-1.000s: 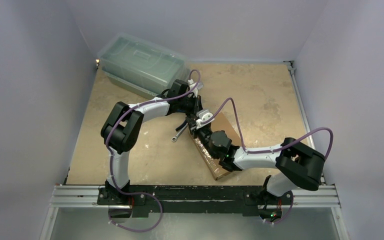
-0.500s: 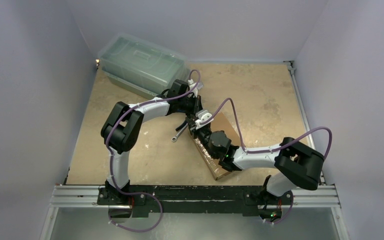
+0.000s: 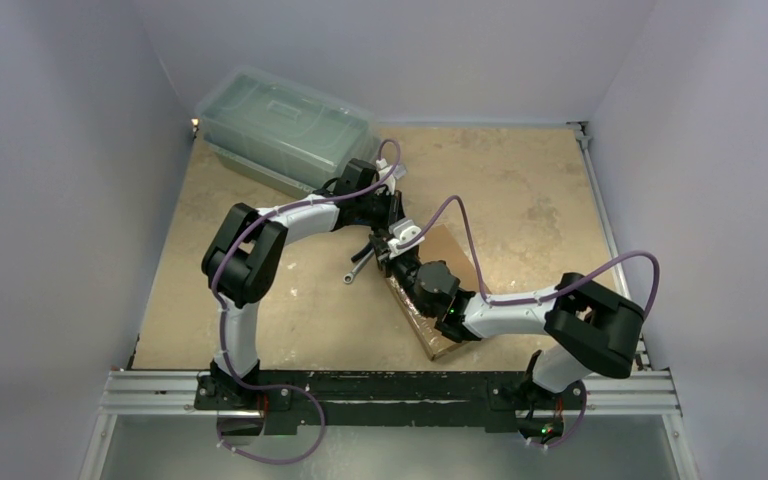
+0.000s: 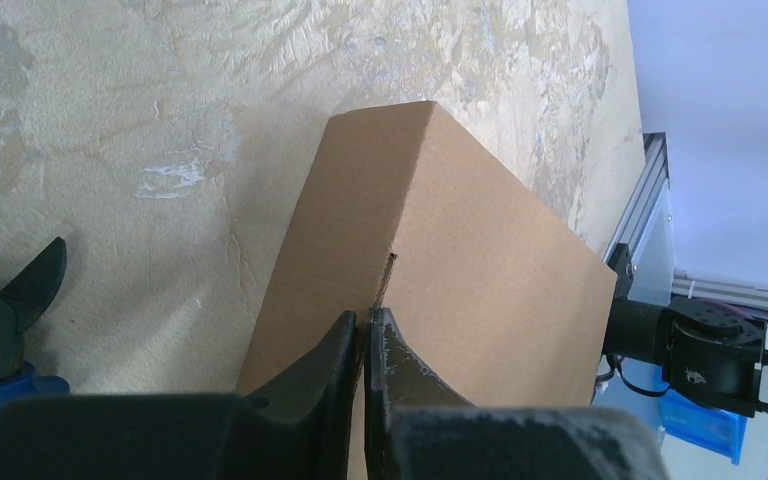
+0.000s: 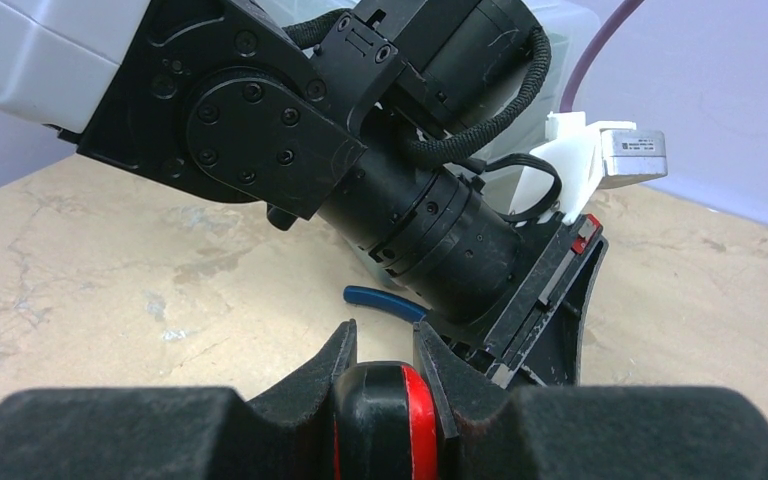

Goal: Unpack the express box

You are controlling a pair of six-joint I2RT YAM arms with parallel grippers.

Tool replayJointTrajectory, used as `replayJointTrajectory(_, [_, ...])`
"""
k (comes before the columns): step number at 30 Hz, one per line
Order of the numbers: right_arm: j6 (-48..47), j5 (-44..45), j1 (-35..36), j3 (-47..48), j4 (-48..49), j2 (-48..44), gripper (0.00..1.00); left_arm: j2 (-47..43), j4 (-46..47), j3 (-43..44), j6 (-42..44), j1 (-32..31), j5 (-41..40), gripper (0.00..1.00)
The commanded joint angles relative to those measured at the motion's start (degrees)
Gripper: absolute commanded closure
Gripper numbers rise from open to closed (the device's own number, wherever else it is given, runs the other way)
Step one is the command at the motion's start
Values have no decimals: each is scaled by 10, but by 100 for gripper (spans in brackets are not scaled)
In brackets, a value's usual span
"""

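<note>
well, the cardboard box (image 3: 448,246) lies slantwise on the table (image 3: 530,190) just in front of the two arms, mid-table toward the right, lid down, with both wrists crowded over its far end. the left gripper (image 4: 364,326) has its fingers (image 4: 332,352) pressed together, tips touching the box edge at a small slit; whether any cardboard is caught between them i cannot tell. the right gripper (image 5: 385,345) is clamped around a black and red tool (image 5: 388,412), close against the left wrist. a blue-handled tool (image 5: 381,302) lies on the table beside the box. the plastic container (image 3: 285,125) stands well apart in the far left corner.
</note>
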Motion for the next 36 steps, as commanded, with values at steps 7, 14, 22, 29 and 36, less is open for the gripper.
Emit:
replayJointTrajectory(7, [1, 25, 2, 11, -29, -20, 100, 21, -26, -3, 8, 0, -6, 100])
replayJointTrajectory(14, [54, 13, 2, 14, -148, -66, 100, 43, -60, 16, 35, 0, -21, 100])
replayJointTrajectory(22, [75, -2, 2, 49, -253, -57, 100, 51, -74, 26, 52, 0, -33, 100])
replayJointTrajectory(29, [82, -12, 2, 62, -314, -85, 100, 55, -93, 36, 73, 0, -49, 100])
replayJointTrajectory(36, [102, -38, 2, 39, -351, -137, 100, 61, -100, 42, 81, 0, -58, 100])
